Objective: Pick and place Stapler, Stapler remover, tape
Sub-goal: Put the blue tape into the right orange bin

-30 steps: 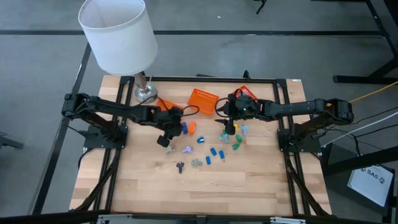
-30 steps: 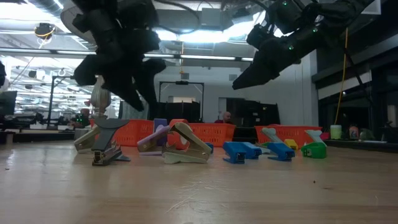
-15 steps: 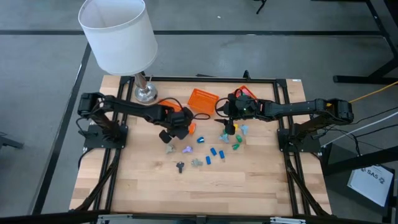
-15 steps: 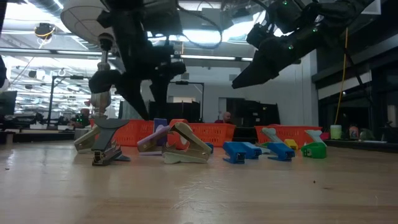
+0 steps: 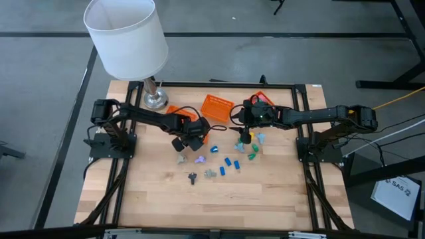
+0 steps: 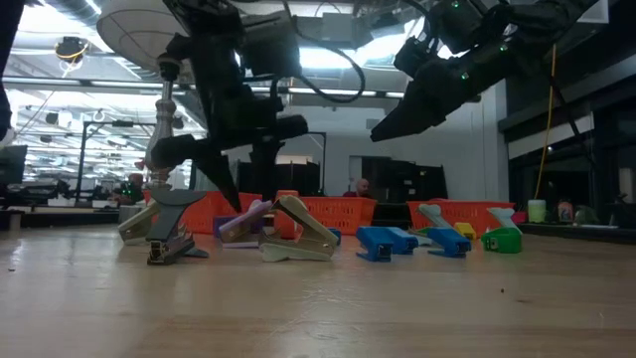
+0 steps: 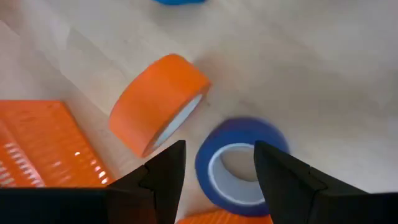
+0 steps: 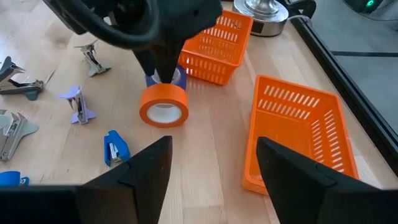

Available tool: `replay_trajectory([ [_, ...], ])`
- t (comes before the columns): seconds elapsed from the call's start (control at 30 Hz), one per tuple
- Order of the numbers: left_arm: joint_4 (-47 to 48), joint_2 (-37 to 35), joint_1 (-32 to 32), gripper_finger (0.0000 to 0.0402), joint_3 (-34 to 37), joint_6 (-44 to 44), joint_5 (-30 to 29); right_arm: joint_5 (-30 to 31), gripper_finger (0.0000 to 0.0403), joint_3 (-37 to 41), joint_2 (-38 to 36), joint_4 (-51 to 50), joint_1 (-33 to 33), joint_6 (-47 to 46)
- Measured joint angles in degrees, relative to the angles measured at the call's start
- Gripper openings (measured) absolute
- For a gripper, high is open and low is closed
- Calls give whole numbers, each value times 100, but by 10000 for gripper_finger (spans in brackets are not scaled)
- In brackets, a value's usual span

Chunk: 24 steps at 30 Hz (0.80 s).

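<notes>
An orange tape roll [image 7: 158, 102] and a blue tape roll [image 7: 239, 163] lie on the wood table next to an orange basket [image 7: 31, 149]. My left gripper [image 7: 217, 177] is open and low over the blue roll, with one finger on each side of it. Whether they touch it I cannot tell. The same spot shows in the high view [image 5: 194, 136] and in the right wrist view, where the orange roll [image 8: 163, 106] lies in front of my left gripper. My right gripper [image 8: 214, 171] is open and empty, held above the table right of the rolls [image 5: 246, 135].
Two orange baskets [image 8: 217, 46] [image 8: 298, 134] stand at the table's far middle. Staple removers [image 8: 15, 78] [image 8: 79, 102] and small blue staplers [image 8: 115, 149] lie scattered toward the near side. A green stapler [image 5: 252, 156] lies below my right gripper. A lamp [image 5: 129, 36] stands at the far left.
My left gripper has gone toward the table's right edge and down, from over the staple removers to the blue and orange tape rolls. The rolls have stayed where they were.
</notes>
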<state>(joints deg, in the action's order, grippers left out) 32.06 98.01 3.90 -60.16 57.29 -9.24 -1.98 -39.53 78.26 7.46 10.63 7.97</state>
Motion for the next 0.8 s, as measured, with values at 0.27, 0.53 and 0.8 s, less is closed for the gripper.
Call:
replay_trajectory([
  [0.27,124,-22,2,187,0,-1322,-5,-20,237,0,0,-6,0,0],
  [0.53,485,-174,56,187,-2,-3113,659,-20,237,0,0,-7,0,-4],
  [0.8,513,134,290,187,0,-3521,890,-20,237,0,0,-4,0,-109],
])
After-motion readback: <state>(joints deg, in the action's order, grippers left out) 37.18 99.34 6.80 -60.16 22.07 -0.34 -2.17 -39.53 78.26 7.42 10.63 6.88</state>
